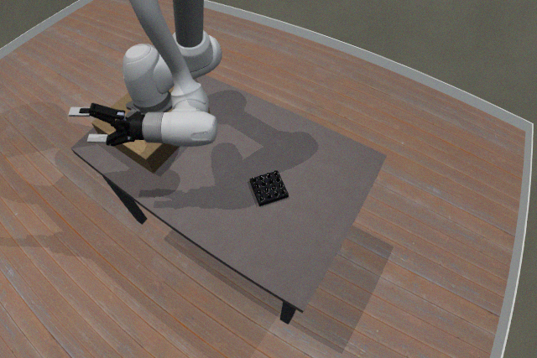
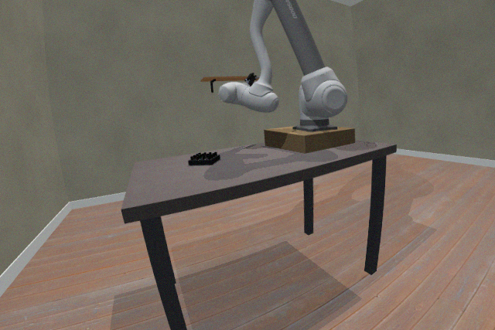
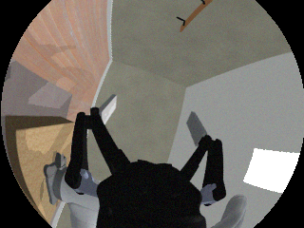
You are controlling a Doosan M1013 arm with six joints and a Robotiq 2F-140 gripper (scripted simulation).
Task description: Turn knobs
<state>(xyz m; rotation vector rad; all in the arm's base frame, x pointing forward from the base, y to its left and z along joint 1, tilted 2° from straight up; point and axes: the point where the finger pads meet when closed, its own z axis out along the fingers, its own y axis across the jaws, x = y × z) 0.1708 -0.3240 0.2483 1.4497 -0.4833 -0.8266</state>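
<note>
The knob box (image 1: 268, 187) is a small black square box with a grid of black knobs, standing on the grey table right of the table's middle. It also shows in the exterior view (image 2: 204, 158) near the table's left part. The knob lines and names are too small to read. My gripper (image 1: 86, 125) is open and empty, held high in the air and pointing sideways, over the wooden base block, far from the knob box. In the wrist view the open fingers point at the room's walls; the knob box is out of that view.
The arm stands on a wooden base block (image 1: 138, 146) at the table's corner, also in the exterior view (image 2: 309, 137). A small wooden shelf (image 2: 223, 79) hangs on the far wall. The table has dark legs and sharp edges.
</note>
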